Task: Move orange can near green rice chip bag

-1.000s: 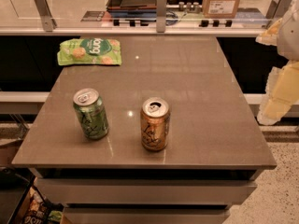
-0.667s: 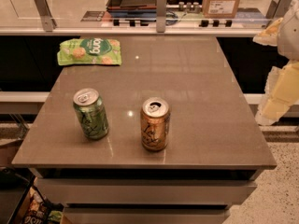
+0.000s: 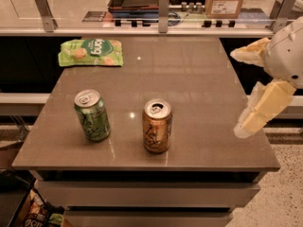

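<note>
Hand: the hand (image 3: 236, 93) hangs in the air off the right edge of the desk (image 3: 199, 93), at the right border of the view, on a rounded white wrist.
Hand state: its two pale yellow fingers (image 3: 262, 109) are spread wide apart, one pointing left at the upper right, the other slanting down and left below it; nothing lies between them and they touch nothing.
Orange can: the orange can (image 3: 157, 126) stands upright on the front part of the desk, a little right of the middle, near the front edge, its silver top and pull tab facing up.
Orange can and hand: well apart, the can to the left of the lower finger with bare desk between them.
Green rice chip bag: the green rice chip bag (image 3: 91, 52) lies flat at the far left corner of the desk, its lettering upside down from this side.
Can and bag: well apart, the can at the front and the bag at the back left.
Green can: a green can (image 3: 92, 115) stands upright to the left of the orange can, near it but not touching.
Desk: a grey-brown glossy top with drawer-like fronts below its front edge.
Behind the desk: a ledge with metal posts (image 3: 164, 6) and a cardboard box (image 3: 227, 1) beyond it.
Floor: speckled floor (image 3: 284, 197) shows at the lower right.
</note>
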`<state>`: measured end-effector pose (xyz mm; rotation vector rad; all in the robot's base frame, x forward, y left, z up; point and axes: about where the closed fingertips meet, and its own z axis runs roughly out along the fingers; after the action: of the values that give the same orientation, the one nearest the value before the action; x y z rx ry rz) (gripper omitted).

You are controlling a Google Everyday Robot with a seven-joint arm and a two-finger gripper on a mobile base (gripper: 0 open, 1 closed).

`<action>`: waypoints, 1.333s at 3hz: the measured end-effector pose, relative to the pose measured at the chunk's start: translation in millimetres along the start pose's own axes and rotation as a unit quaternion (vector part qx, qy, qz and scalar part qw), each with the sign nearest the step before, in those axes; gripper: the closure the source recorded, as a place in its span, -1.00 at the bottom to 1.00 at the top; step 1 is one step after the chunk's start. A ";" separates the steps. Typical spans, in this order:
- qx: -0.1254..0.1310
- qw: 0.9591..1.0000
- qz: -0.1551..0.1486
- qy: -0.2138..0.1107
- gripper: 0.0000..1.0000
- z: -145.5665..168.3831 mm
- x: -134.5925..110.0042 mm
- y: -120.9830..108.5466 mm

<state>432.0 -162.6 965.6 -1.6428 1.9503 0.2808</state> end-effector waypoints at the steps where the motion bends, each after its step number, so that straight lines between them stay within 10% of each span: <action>1: -0.025 0.995 0.013 -0.095 -1.00 27.3 -20.1 17.0; 2: -0.042 0.983 0.036 -0.173 -1.00 49.0 -40.0 31.5; 4: -0.037 0.946 0.070 -0.314 -1.00 88.1 -71.5 43.1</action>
<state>422.0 -49.0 924.1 -1.2454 1.5686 0.8300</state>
